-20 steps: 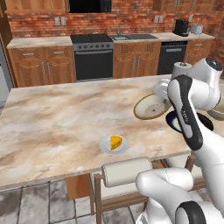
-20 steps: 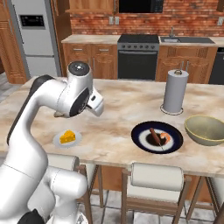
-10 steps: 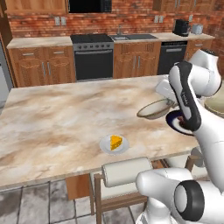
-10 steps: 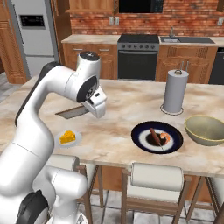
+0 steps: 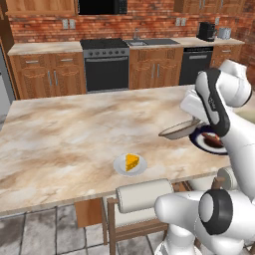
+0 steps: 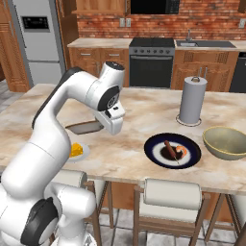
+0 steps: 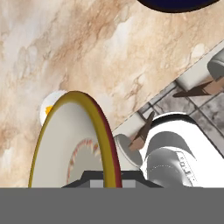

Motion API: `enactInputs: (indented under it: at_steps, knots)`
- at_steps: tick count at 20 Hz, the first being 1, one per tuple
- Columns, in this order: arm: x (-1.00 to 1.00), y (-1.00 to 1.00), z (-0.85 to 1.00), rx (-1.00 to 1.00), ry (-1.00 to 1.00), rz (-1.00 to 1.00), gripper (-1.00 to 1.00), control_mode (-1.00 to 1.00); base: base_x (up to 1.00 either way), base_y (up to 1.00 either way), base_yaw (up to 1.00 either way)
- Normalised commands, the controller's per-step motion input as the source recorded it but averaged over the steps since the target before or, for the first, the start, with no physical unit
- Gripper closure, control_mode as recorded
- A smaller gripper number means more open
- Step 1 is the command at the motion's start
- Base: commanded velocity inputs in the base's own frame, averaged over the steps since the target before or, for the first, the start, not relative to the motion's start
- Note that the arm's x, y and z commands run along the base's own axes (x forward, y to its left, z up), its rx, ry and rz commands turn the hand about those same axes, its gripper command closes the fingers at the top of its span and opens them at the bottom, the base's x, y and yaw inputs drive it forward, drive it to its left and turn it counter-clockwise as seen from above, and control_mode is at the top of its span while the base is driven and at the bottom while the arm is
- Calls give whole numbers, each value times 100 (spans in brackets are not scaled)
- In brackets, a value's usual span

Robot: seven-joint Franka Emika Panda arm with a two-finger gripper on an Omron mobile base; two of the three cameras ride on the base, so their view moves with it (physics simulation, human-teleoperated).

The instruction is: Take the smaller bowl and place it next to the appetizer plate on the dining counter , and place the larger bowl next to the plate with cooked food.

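Observation:
My gripper (image 5: 192, 123) is shut on the rim of the smaller bowl (image 5: 178, 131), a shallow grey-beige dish held steeply tilted a little above the dining counter (image 5: 64, 139). In the right base view the smaller bowl (image 6: 85, 127) hangs just behind the appetizer plate (image 6: 77, 151) with its cheese wedge. The hand view shows the smaller bowl (image 7: 70, 144) edge-on, with the appetizer plate (image 7: 49, 107) peeking out behind it. The appetizer plate (image 5: 130, 164) lies near the front edge. The larger bowl (image 6: 226, 142) rests at the right, beside the dark plate with cooked food (image 6: 172, 150).
A paper towel roll (image 6: 192, 100) stands upright behind the dark plate. Padded stools (image 6: 172, 194) are tucked under the counter's front edge. Wooden cabinets and a stove (image 5: 106, 64) line the back wall.
The arm has barely moved the smaller bowl sideways and lowered it slightly near the cheese plate. The other dishes stayed put.

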Motion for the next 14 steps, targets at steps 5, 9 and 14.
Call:
enactInputs:
  at_steps: [5,9,14]
  knots:
    - [12,0,-42,-6,-4,-1,100,-100,0,0,0]
    - [18,0,-24,-14,-14,-4,100,-100,0,0,0]
    - [36,0,-18,-11,-11,-3,100,-100,0,0,0]
